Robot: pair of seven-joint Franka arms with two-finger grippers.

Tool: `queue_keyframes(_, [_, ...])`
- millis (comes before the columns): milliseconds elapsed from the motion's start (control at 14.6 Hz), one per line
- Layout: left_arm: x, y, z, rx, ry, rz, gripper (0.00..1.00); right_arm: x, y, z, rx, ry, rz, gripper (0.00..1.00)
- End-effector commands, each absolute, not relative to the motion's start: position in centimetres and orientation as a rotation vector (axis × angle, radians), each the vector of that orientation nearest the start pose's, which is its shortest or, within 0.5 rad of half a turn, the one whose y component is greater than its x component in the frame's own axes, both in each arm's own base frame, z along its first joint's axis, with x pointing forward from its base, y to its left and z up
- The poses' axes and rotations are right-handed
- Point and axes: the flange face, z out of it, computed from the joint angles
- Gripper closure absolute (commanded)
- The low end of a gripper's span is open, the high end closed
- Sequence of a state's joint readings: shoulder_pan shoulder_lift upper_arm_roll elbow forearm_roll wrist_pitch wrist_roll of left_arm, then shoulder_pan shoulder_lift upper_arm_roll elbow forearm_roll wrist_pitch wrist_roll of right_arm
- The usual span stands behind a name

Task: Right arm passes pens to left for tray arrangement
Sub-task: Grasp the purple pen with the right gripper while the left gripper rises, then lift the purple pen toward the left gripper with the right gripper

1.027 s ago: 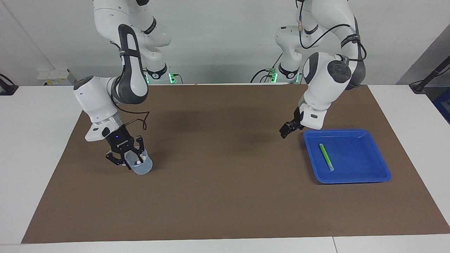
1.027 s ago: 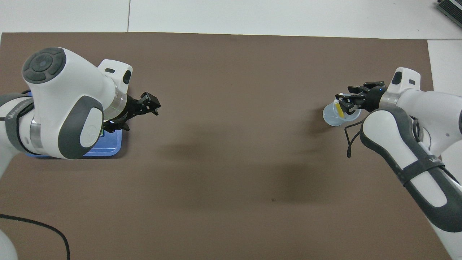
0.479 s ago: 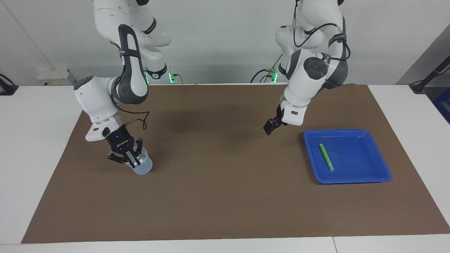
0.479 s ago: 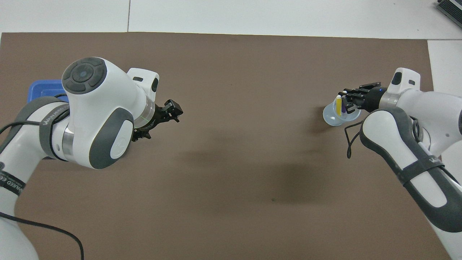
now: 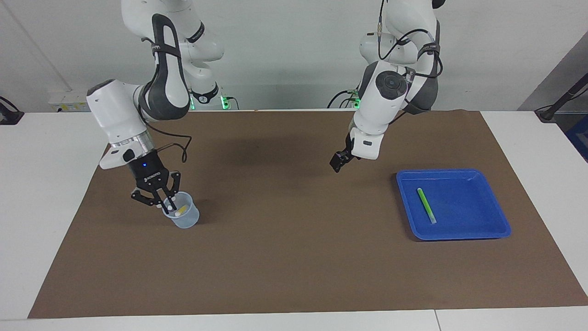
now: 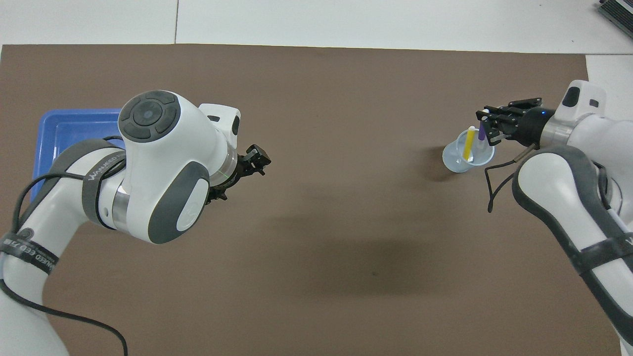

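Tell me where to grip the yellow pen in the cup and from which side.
Grip the yellow pen at its upper end, coming from above. It leans in the cup, so only that end clears the rim; the purple pen stands close beside it.

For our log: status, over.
Right gripper shut on slim purple marker pen over translucent cup. Left gripper over brown mat. Green pen in blue tray. Nothing between.

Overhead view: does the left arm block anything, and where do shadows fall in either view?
Overhead view: the left arm's bulky elbow covers much of the blue tray and hides the green pen completely; soft shadow patches lie on the brown mat mid-table. Facing view: the tray and green pen show unblocked; a faint shadow darkens the mat nearer the robots.
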State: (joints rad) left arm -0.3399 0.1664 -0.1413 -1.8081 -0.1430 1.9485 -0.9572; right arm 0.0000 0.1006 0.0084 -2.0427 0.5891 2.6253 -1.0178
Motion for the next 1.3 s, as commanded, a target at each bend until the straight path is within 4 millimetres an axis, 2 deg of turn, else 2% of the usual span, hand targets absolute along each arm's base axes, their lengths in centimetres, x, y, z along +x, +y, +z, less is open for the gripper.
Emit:
queue_keyframes(0, [52.7, -28.8, 46.1, -3.134, -0.941, 0.215, 0.0, 59.2, -0.4, 48.6, -2.72, -0.694, -0.922, 1.0])
queue_keyframes(205, [51.8, -30.7, 46.4, -3.112, -1.09, 0.254, 0.0, 58.5, -0.5, 52.0, -2.702, -0.593, -0.924, 1.0])
queue_keyframes(342, [51.3, -31.8, 46.5, -3.111, -1.136, 0.266, 0.0, 58.6, 0.0, 53.3, -2.687, -0.464, -0.886, 1.0])
queue_keyframes(411, [51.5, -31.9, 46.6, -3.119, -1.202, 0.306, 0.0, 58.7, 0.3, 53.4, -2.682, -0.371, -0.857, 1.0])
queue_keyframes(548, [52.0, -32.2, 47.3, -3.123, -1.396, 0.415, 0.0, 58.3, 1.2, 53.1, -2.655, -0.078, -0.747, 1.0])
queue_keyframes(685, [52.9, -32.7, 47.9, -3.032, -1.702, 0.463, 0.0, 57.9, 2.9, 53.0, -2.583, 0.289, -0.579, 1.0])
queue_keyframes(822, [53.5, -33.6, 48.6, -2.933, -1.981, 0.421, 0.0, 57.8, 5.0, 53.0, -2.48, 0.612, -0.45, 1.0])
queue_keyframes(1027, [53.8, -34.7, 49.9, -2.739, -2.361, 0.41, 0.0, 57.4, 7.9, 52.8, -2.372, 0.849, -0.322, 1.0])
queue_keyframes(1233, [52.4, -37.3, 51.7, -2.542, -2.582, 0.476, 0.0, 57.0, 12.0, 52.5, -2.258, 1.061, -0.184, 1.0])
